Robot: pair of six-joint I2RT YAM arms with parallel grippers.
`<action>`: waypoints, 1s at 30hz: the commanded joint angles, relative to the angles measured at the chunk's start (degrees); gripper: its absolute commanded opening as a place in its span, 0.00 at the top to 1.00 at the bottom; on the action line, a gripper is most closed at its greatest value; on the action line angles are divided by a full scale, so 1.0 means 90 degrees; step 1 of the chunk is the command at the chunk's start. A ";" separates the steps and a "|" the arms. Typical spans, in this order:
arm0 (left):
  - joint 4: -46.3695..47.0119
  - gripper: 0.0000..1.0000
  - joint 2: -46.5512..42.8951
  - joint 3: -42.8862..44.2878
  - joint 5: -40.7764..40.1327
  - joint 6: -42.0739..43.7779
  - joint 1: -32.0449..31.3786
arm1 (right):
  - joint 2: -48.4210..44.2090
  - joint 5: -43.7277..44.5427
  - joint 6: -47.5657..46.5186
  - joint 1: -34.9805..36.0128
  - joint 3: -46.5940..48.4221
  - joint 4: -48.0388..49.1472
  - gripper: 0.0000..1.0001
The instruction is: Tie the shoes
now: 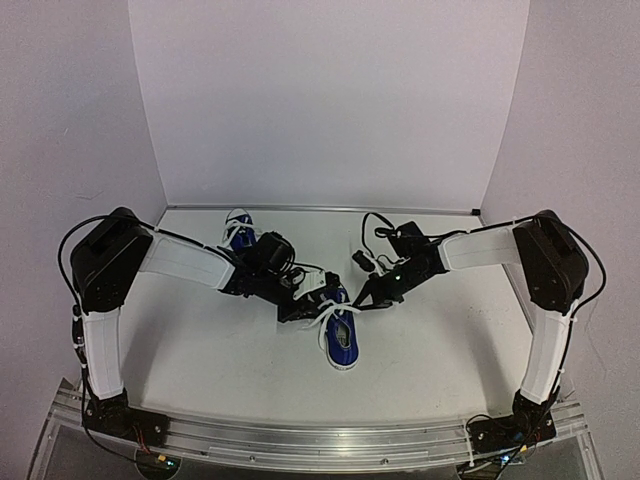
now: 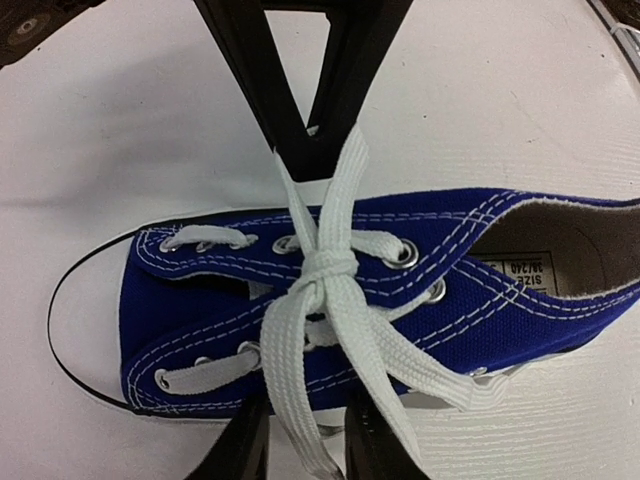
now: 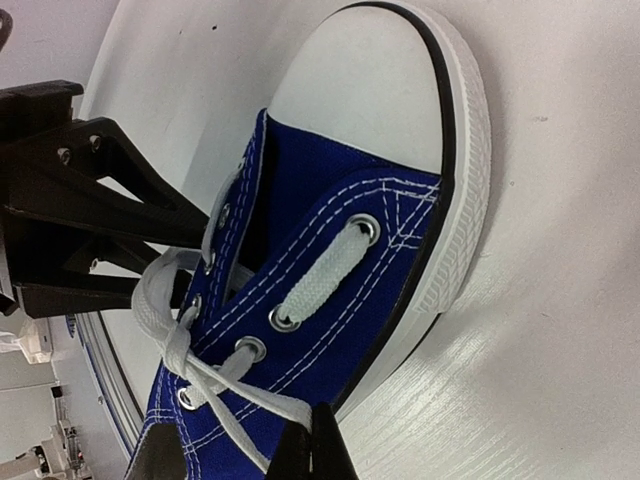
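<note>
One shoe [image 2: 190,300], white lace [image 2: 345,330], label [image 2: 521,272] reading SIZE

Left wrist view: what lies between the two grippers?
The blue shoe, its white lace knotted midway: left gripper at bottom, right gripper at top, in the left wrist view.
</note>
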 commanded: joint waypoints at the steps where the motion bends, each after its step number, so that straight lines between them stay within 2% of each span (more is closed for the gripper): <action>1: -0.0095 0.77 0.0086 0.0187 -0.0055 -0.0020 -0.0021 | 0.0021 -0.0100 -0.0149 0.0171 0.0045 -0.0129 1.00; 4: -0.0016 0.85 0.0166 0.0274 -0.0125 -0.0111 -0.0020 | 0.0174 -0.0200 -0.0183 0.0381 0.0105 -0.0129 1.00; 11: 0.0255 0.93 0.0343 0.0442 -0.0100 -0.0231 0.0038 | 0.0628 -0.0378 0.0063 0.0780 0.0331 0.0096 1.00; 20: 0.0977 1.00 0.0070 -0.0049 -0.0032 -0.0547 0.0097 | 0.0372 -0.0274 0.0258 0.0815 0.0254 0.0254 1.00; 24: 0.1029 1.00 -0.0172 -0.0236 -0.0210 -0.0637 0.0196 | -0.0014 0.0050 0.0356 0.0478 -0.0005 0.0245 1.00; 27: 0.0881 1.00 -0.0348 -0.0308 -0.0599 -0.0671 0.0213 | -0.0399 0.0606 0.0481 0.0093 -0.0222 0.0171 1.00; 30: 0.0769 1.00 -0.0490 -0.0389 -0.0959 -0.0792 0.0213 | -0.0697 0.1193 0.0487 0.0063 -0.0289 -0.0069 1.00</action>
